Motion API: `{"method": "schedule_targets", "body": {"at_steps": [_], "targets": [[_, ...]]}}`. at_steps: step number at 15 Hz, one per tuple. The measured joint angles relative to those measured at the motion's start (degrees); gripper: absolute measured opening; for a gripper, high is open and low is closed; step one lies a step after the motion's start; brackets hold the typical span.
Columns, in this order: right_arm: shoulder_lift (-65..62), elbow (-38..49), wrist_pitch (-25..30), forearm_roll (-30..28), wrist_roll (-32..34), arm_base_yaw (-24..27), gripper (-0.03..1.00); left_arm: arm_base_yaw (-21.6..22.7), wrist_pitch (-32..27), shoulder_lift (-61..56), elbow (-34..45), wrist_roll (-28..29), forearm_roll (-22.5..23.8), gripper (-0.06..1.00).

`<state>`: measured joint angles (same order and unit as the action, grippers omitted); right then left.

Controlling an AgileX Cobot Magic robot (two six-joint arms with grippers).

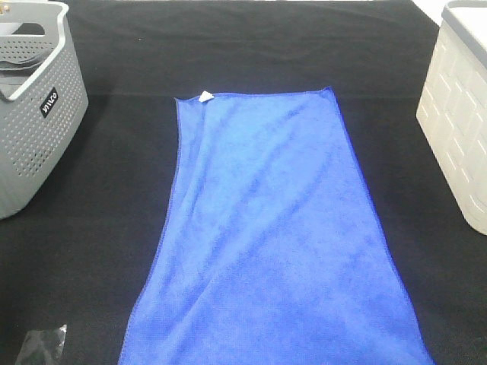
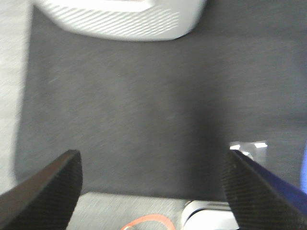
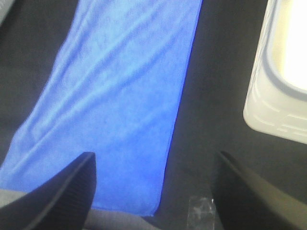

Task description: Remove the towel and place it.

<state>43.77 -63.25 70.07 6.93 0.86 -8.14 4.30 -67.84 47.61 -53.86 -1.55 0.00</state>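
You are looking down on a black table cloth [image 1: 114,190] that covers the work surface. The towel [image 1: 266,236] lies spread flat on it at the centre, long side running from 12 o'clock to 6 o'clock in the high view, with shallow wrinkles along its length. A grey perforated basket [image 1: 34,114] stands at 10 o'clock, well apart from the towel; a white basket [image 1: 456,122] stands at 2 o'clock, also apart. The left gripper [image 2: 152,187] hangs over bare black cloth with its jaws spread wide and nothing between them. The right gripper [image 3: 152,187] hangs over the towel's near edge, jaws likewise wide and empty. A small white tag [image 1: 205,96] sits at the towel's far corner, at 11 o'clock. A crumpled clear wrapper [image 1: 42,346] lies at 7 o'clock, near the towel's near corner.
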Motion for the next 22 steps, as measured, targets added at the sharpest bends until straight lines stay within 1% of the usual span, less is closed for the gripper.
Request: {"method": "schedule_targets", "body": {"at_steps": [1,3,5,7,9,12,16,18,20,21,22], "targets": [[-4.8,1.0,0.1,-0.3,0.6,0.0,0.69,0.0,1.1,-3.3,0.0,-1.3,-0.4,0.76],[-9.2,2.9,0.1,-1.1,2.0,0.0,0.69,0.0,2.2,-6.9,0.2,-1.4,0.0,0.76],[-16.2,7.2,0.1,-2.0,2.5,0.0,0.69,0.0,3.2,-12.8,0.7,-1.4,0.0,0.76],[-20.5,11.2,0.2,-5.0,2.5,0.0,0.69,0.0,3.2,-18.7,3.5,-1.4,0.0,0.76],[-25.0,14.5,0.2,-7.5,1.7,0.0,0.69,0.0,1.9,-24.9,7.5,-1.4,0.0,0.76],[-32.0,18.0,0.2,-8.4,-0.2,0.0,0.69,0.0,-1.5,-35.5,11.9,-1.4,0.0,0.76],[-42.2,22.6,0.2,-8.5,-2.5,0.0,0.69,0.0,-2.2,-47.3,12.7,-1.4,0.0,0.76],[-44.0,25.8,0.2,-8.3,-3.0,0.0,0.69,0.0,-2.4,-47.8,12.9,-1.5,-2.8,0.76],[-44.0,30.3,0.1,-5.8,-4.9,0.0,0.69,0.0,-2.4,-48.0,15.0,-2.8,-4.5,0.76],[-44.0,31.8,-0.5,-4.4,-5.7,0.0,0.69,0.0,-2.4,-48.0,16.7,-3.1,-4.9,0.76],[-44.0,32.3,-2.7,-3.4,-6.0,0.0,0.69,0.0,-2.4,-48.0,18.9,-3.3,-5.6,0.76]]}}
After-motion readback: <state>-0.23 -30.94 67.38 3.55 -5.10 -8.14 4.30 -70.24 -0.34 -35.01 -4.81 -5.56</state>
